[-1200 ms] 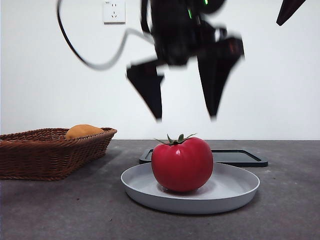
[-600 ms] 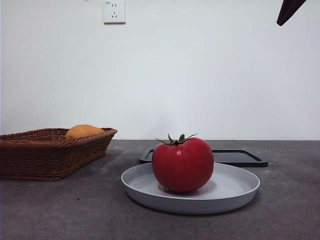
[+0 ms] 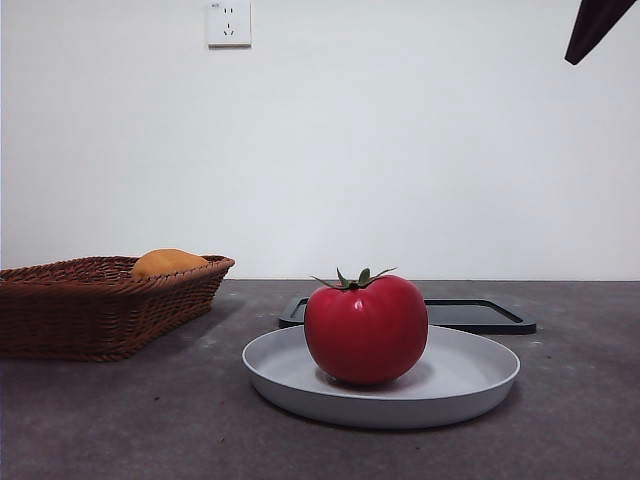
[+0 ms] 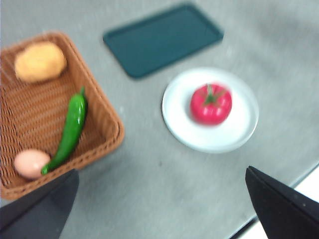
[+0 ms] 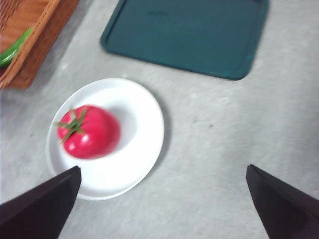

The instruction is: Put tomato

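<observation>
Left gripper (image 4: 159,209): jaws spread wide; nothing between them; held high over the table, well above the wicker basket (image 4: 107,124) and the plate.
Right gripper (image 5: 159,209): jaws equally wide apart; holding nothing; high above the table, near the plate's edge.
Tomato (image 3: 365,328): sits upright on the white plate (image 3: 470,385), green stem up; free of both grippers; round, so no long axis to align with.
Relation: the tomato lies below and ahead of both sets of jaws; the right one seems nearer.
Surroundings: dark green tray (image 3: 480,316) just behind the plate; the basket off to the side holds a green pepper (image 4: 72,127), an egg (image 4: 30,163) and a yellow-orange fruit (image 4: 41,60).
Progress: judged complete if the plate is the target.
</observation>
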Robot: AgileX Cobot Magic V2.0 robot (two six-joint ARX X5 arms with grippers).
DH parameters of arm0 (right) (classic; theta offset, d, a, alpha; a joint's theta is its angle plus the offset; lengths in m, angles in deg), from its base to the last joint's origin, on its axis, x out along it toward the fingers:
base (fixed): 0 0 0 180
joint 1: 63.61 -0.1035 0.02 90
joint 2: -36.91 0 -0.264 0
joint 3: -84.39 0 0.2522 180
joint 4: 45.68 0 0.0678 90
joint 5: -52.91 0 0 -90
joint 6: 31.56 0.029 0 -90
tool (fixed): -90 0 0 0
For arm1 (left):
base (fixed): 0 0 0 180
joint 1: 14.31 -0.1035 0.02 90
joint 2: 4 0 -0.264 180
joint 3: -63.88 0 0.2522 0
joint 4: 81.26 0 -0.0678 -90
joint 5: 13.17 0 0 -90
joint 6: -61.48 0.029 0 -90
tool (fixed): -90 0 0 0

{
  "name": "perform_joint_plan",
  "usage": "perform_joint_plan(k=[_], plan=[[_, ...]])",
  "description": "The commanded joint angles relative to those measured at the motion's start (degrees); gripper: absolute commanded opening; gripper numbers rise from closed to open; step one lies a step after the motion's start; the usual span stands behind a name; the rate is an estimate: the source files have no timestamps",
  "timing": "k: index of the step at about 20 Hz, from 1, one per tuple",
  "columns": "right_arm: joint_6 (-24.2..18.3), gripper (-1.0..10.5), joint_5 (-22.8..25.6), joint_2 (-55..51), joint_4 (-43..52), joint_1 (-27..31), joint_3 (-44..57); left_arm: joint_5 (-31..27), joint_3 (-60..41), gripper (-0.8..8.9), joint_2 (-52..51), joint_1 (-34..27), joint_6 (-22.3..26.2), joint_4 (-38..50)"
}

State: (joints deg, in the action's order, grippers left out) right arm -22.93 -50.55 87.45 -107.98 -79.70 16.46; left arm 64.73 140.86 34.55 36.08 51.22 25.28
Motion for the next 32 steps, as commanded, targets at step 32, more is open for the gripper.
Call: perform_joint_plan(k=[32], plan=[[0.3,8.7,10.9,50.0,6.7,-27.7,-19.8,-0.3,0.5,5.98,-4.9,0.6,-0.9,1.0]])
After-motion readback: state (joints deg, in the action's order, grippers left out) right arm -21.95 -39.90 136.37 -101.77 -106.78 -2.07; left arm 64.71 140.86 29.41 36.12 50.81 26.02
